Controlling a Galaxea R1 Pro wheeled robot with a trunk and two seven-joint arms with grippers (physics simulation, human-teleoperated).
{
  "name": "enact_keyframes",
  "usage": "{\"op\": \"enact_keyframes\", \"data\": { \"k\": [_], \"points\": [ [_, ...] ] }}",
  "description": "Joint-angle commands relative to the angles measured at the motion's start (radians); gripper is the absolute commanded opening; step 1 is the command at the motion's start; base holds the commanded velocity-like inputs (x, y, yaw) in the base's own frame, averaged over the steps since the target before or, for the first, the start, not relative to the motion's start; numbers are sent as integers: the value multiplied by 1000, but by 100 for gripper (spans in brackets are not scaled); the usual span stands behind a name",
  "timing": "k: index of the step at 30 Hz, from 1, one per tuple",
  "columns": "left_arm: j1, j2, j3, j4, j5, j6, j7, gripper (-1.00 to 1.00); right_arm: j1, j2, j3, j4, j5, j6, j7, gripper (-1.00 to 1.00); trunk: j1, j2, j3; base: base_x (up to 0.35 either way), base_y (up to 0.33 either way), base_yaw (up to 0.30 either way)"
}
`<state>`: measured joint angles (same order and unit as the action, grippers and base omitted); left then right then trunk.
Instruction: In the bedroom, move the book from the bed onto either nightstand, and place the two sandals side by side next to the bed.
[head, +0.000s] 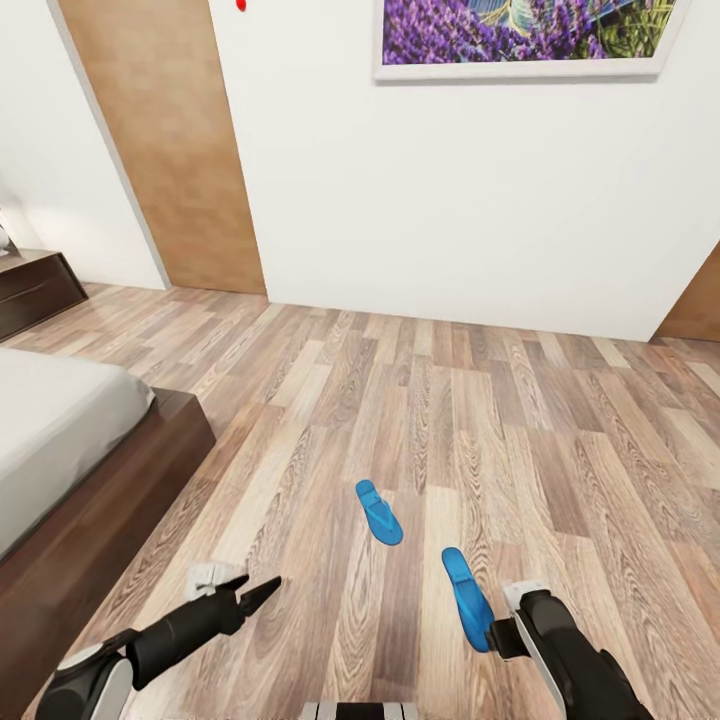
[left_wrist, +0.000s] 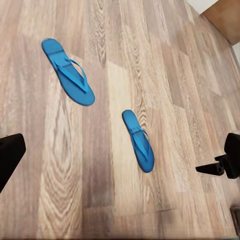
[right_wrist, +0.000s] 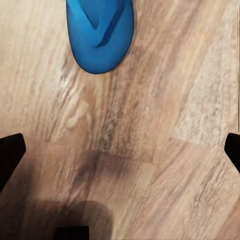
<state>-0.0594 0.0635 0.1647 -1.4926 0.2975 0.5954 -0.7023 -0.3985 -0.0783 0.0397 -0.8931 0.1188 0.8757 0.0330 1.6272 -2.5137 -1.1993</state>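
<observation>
The right claw (right_wrist: 120, 145) hangs released over bare floor (head: 500, 420), jaws spread wide, with the near sandal (head: 467, 598) just ahead of it, its long axis running away from the claw. The left claw (head: 262, 590) hangs farther off, its state unclear. The far sandal (head: 379, 512) lies between the near sandal and the bed (head: 60, 440), apart and angled differently; the near sandal's toe end is partly hidden behind the right arm.

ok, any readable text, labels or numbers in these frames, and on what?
None readable.
Wall picture: purple flowers, no lettering.
Two blue sandals: plain, no brand visible.
Door, bed, dresser, wood floor: no markings.
Red mark at the top edge: too small to tell what it is.
</observation>
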Motion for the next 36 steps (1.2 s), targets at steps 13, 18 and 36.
{"op": "enact_keyframes", "data": {
  "k": [13, 18, 36],
  "points": [
    [0, -1, 0, 6, 10, 7, -3, 100, -1, -1, 8, -82, 4, 39, 133, 100, 0, 0, -1, 0, 0, 0],
    [0, -1, -1, 6, 12, 7, -4, 100, 0, -2, 9, -105, 12, 44, 300, 100, 0, 0, -1, 0, 0, 0],
    [0, -3, 0, 8, 12, 7, -3, 100, 0, -2, 8, -110, 16, 45, 341, 100, 0, 0, -1, 8, 0, 0]
  ]
}}
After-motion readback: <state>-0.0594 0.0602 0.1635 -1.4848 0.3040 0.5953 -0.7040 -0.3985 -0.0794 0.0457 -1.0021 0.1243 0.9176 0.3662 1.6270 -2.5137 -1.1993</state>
